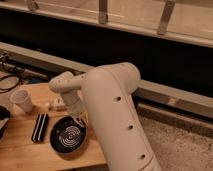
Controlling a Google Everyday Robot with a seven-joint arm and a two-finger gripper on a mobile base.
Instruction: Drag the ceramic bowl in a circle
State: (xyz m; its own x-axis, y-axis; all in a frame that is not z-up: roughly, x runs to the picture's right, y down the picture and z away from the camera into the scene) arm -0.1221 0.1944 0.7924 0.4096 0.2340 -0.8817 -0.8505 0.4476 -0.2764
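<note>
1. Tool: the two-finger gripper [80, 119] at the end of my white robot arm [112, 115]. It hangs low over the light wooden tabletop [20, 150], mostly hidden behind the arm's thick white link. It is closed, but I cannot tell whether it is gripping anything.

2. Task thing: a wide, shallow, round, glossy black ceramic bowl [68, 135]. It is tilted up from the tabletop, just below the gripper and toward the left of my view. The gripper stands at the bowl's upper right rim. I cannot tell whether the two are touching.

3. Bowl, inside: pale concentric rings at its centre, on the black glaze.

4. Container: a small white paper cup [21, 100]. It stands mouth up on the tabletop, well apart from the gripper, off to the left of my view and farther back than the bowl. I cannot make out its inside.

5. A flat black rectangular object [40, 127]. It lies on the tabletop just beside the bowl, on the side away from the gripper.

6. A small whitish object [57, 103] on the tabletop. It is near the gripper, a little behind it and to the left of my view. I cannot tell what it is.

7. Dark cables [7, 82] at the far left edge of my view, well apart from the gripper and beyond the cup.
</note>
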